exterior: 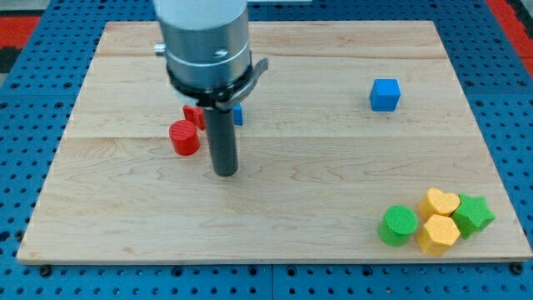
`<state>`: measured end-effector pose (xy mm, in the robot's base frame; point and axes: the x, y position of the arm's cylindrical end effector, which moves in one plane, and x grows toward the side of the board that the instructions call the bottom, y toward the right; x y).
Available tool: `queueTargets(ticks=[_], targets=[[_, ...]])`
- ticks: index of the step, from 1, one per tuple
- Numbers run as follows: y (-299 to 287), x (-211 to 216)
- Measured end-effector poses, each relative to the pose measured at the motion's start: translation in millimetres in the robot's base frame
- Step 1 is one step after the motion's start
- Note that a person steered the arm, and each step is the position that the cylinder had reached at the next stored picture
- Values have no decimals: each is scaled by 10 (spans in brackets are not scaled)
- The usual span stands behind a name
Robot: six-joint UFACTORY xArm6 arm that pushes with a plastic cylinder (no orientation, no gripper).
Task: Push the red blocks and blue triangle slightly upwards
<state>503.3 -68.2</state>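
Left of centre on the table (333,175), a red cylinder (184,138) sits beside another red block (194,116) and a partly hidden blue block (238,114). My tip (225,172) rests just below-right of them; there is no claw. A blue cube (385,95) stands far right.

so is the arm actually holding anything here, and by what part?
Nothing is held. My tip is a bare rod standing just right of the red cylinder, apart from it.

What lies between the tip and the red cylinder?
Nothing: in the camera view, bare wood separates my tip from the red cylinder, which sits just up and to the view's left of it.
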Motion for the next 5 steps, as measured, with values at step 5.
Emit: queueTargets(ticks=[5], targets=[[33,-525]])
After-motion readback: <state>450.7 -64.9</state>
